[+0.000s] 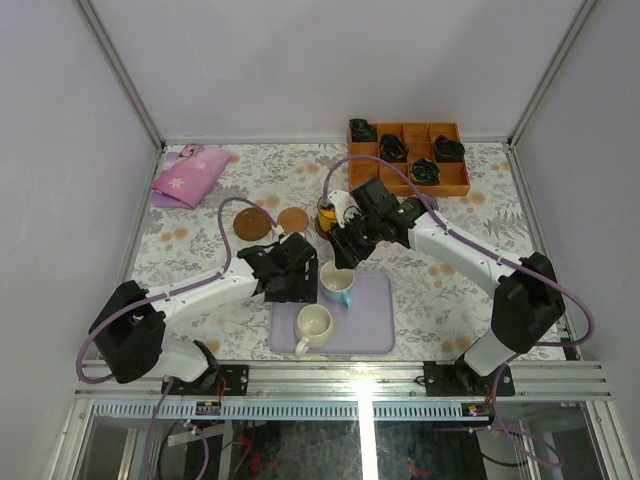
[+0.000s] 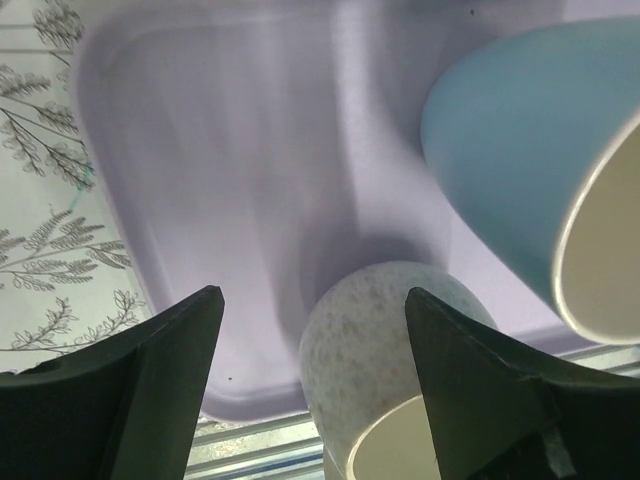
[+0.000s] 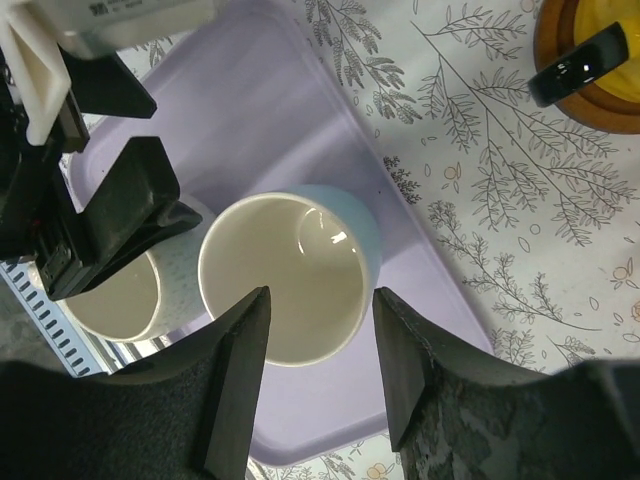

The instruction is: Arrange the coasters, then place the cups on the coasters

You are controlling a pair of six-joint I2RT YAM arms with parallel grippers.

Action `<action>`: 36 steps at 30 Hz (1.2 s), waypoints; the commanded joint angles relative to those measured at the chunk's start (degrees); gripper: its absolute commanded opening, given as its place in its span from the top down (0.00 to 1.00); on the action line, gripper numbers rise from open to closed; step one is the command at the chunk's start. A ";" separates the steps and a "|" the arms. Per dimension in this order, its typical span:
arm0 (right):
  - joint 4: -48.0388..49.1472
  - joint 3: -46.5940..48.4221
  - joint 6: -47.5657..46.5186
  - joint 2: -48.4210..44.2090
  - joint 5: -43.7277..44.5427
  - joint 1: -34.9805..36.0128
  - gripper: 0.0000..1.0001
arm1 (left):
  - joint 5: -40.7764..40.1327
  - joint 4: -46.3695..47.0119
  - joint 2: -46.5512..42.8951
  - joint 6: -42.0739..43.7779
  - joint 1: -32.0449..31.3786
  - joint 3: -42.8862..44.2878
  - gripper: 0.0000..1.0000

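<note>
Left wrist: cream cup (image 2: 380, 340) partly off-frame

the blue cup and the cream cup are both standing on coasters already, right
Not quite. The light blue cup and the cream cup both stand on the lavender tray, not on coasters. The top external view shows it.

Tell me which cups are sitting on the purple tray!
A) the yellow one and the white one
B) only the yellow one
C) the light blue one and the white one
C: the light blue cup and the cream-white cup both stand on the lavender tray, while the yellow cup sits off it on a coaster.
</note>
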 commanded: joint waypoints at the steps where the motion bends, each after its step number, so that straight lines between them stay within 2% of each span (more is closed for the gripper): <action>1: 0.69 1.76 -0.83 0.59 0.55 1.20 0.48 | 2.60 1.01 -1.45 -2.82 -1.94 -2.06 0.27; 11: 4.45 0.90 0.50 1.44 6.02 1.79 0.50 | 1.81 -2.50 -2.38 -4.61 -5.73 -2.35 0.28; 16: 5.00 1.17 0.63 2.21 7.37 1.93 0.50 | -3.34 -3.77 -3.89 -4.62 -5.69 -0.10 0.27; 24: 3.64 -0.33 -0.45 1.45 4.53 2.91 0.51 | -11.89 -5.46 -4.49 -4.89 -5.54 5.57 0.25; 36: 3.26 0.09 -0.42 5.15 6.72 4.69 0.51 | -14.82 -5.48 -7.22 -7.33 -4.49 5.03 0.25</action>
